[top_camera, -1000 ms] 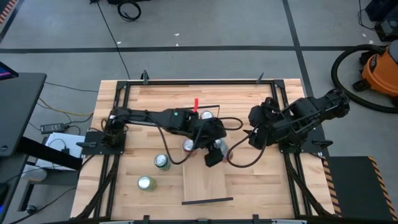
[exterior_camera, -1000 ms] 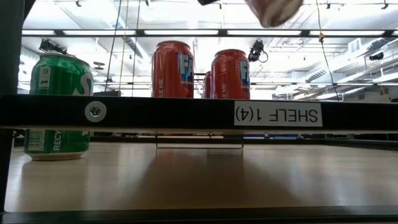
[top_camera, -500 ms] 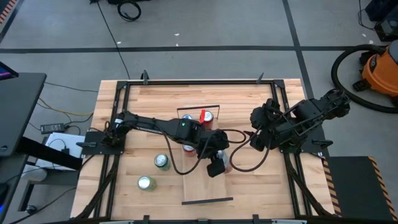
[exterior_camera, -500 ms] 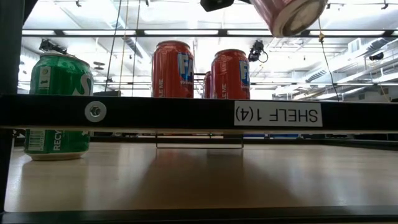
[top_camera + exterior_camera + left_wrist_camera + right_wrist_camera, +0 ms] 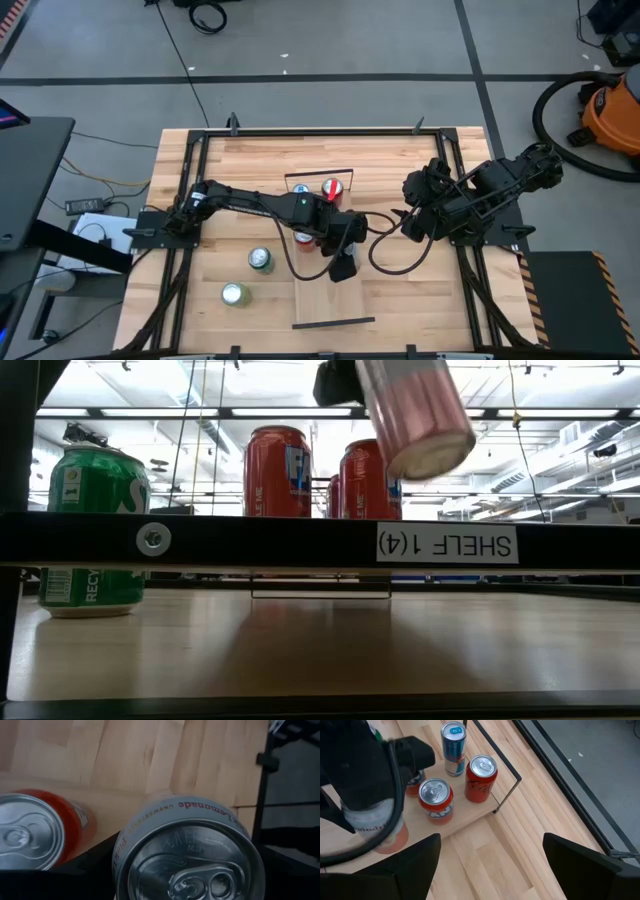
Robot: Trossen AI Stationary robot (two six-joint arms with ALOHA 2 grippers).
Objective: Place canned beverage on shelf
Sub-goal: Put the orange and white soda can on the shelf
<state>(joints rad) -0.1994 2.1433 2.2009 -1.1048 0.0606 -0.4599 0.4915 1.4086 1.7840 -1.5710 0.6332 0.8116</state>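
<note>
The shelf [image 5: 332, 295] is a pale board with a black wire rail at each short end, lying in the middle of the table. My left gripper [image 5: 342, 262] hangs over its middle, shut on a pink-and-silver can [image 5: 415, 415] that is tilted above the board. Upright on the shelf's far end stand a blue can [image 5: 454, 747], a red can [image 5: 481, 777] and an orange can [image 5: 436, 800]. My right gripper [image 5: 490, 870] waits open and bare above the table's right side. My left gripper pinches the pink can's side wall [image 5: 150, 820] between its two fingers, near the can's top. The fingers [image 5: 95, 865] slant down from above. The can hangs below them, tilted, its base [image 5: 432, 452] clear of the shelf.
Two green cans [image 5: 260, 259] [image 5: 234, 293] stand on the tabletop left of the shelf. A black frame [image 5: 190, 200] borders the table. The shelf's near half [image 5: 335, 305] shows bare wood up to its near rail [image 5: 333, 323].
My left gripper has come down toward the shelf and slightly toward the table's near edge, carrying the pink can. The can has sunk into the low view and tipped nearer to upright, still clear of the board.
</note>
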